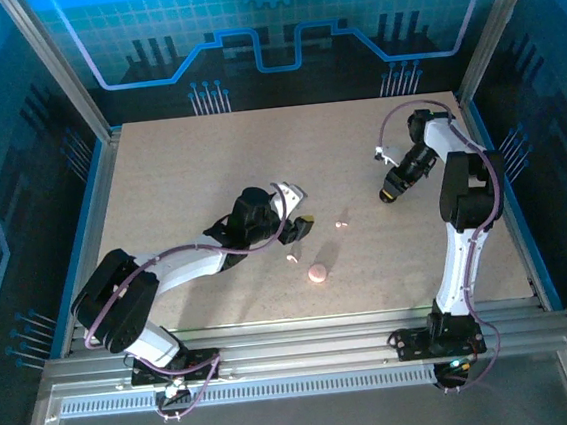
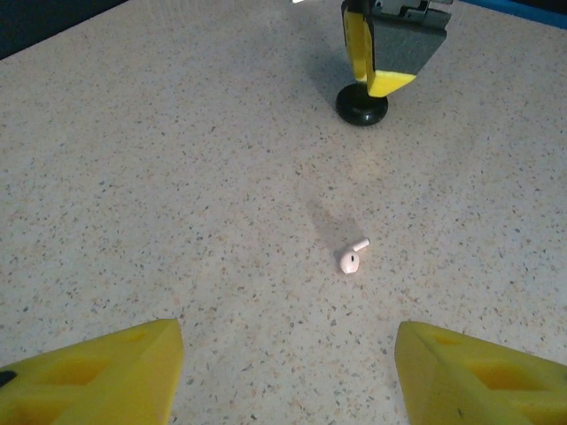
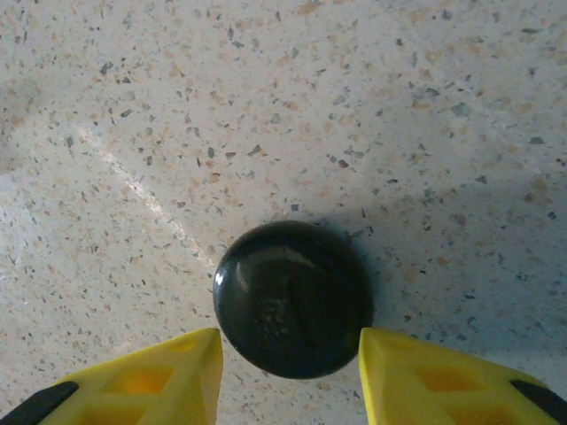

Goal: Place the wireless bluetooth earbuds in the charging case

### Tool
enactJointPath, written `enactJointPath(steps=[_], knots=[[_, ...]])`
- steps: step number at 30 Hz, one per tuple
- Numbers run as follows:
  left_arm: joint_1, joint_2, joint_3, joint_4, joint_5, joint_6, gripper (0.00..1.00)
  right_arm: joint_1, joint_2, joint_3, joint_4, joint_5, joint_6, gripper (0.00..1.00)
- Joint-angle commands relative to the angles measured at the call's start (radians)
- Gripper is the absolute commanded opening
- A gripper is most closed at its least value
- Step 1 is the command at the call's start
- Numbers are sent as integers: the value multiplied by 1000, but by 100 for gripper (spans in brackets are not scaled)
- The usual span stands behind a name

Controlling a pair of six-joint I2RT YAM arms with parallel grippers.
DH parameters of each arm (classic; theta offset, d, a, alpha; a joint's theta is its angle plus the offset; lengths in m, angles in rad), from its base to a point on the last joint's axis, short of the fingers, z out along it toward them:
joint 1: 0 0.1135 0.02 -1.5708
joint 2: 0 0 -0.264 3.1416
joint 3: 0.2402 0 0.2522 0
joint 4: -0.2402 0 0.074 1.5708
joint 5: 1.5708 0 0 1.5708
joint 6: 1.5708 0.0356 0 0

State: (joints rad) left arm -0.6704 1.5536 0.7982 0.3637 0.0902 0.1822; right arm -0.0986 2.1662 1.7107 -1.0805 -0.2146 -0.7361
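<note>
Left gripper [image 1: 300,229], at the centre of the overhead frame: spread wide, pinching nothing. Hangs well above the speckled table [image 1: 180,182], with its yellow fingers [image 2: 97,376] in the two bottom corners of the left wrist view and bare surface between them.

Ahead of those fingers, a little right of centre in that view: one pink earbud [image 2: 352,257], loose on the table, stem toward the upper right, touching nothing. From above, sits just right of the left gripper, between the two grippers.

Below the left gripper in the overhead frame: a second pink earbud [image 1: 292,259], also loose on the table. Just down and right of it, near but apart: the pink case [image 1: 318,273], round, too small to tell its lid.

Right gripper [image 1: 390,192], right of centre and higher in the overhead frame: parted, tips down over the black case [image 3: 292,298]. Straddles that round, glossy case in the right wrist view, right fingertips [image 3: 425,381] at the lower corners, level with the case's sides. Cannot tell whether they touch it; looks parted rather than pinching. At the top of the left wrist view: the same tips just above the case, the case flat on the table.
</note>
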Motion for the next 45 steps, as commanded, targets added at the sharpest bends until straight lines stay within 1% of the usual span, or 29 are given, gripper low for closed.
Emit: enactJointPath(steps=[1, 6, 9, 13, 15, 17, 18, 21, 24, 27, 31, 34, 38, 41, 45], knots=[[-1, 7, 30, -1, -3, -16, 65, -20, 13, 21, -3, 4, 15, 45], [0, -8, 25, 3, -7, -32, 65, -20, -29, 8, 16, -18, 32, 46], [-1, -32, 19, -10, -9, -54, 64, -17, -94, -13, 60, -24, 113, 48], [-2, -93, 12, -80, -43, -114, 64, 11, -220, -85, 116, -45, 232, 50], [-3, -133, -9, -110, -60, -152, 63, 38, -277, -130, 139, -48, 284, 50], [-2, -178, -31, -150, -78, -203, 63, 70, -334, -176, 150, -51, 329, 46], [-3, -205, -38, -188, -93, -236, 63, 89, -368, -200, 161, -44, 366, 45], [-4, -271, -29, -350, -147, -349, 62, 162, -456, -273, 175, -35, 445, 46], [-4, -334, -2, -554, -171, -486, 62, 267, -544, -340, 172, 5, 519, 48], [-4, -386, 18, -745, -202, -619, 62, 364, -621, -392, 174, 8, 631, 49], [-3, -449, 5, -921, -206, -793, 63, 507, -712, -456, 150, 40, 766, 50], [-1, -479, -31, -983, -180, -904, 63, 594, -742, -484, 115, 68, 870, 52], [-1, -502, -82, -1046, -152, -1005, 63, 694, -717, -494, 70, 76, 1043, 55], [-1, -521, -116, -1077, -151, -1039, 63, 761, -682, -508, 81, 76, 1146, 57], [0, -578, -166, -1083, -164, -1067, 64, 818, -600, -484, 49, 123, 1206, 59]])
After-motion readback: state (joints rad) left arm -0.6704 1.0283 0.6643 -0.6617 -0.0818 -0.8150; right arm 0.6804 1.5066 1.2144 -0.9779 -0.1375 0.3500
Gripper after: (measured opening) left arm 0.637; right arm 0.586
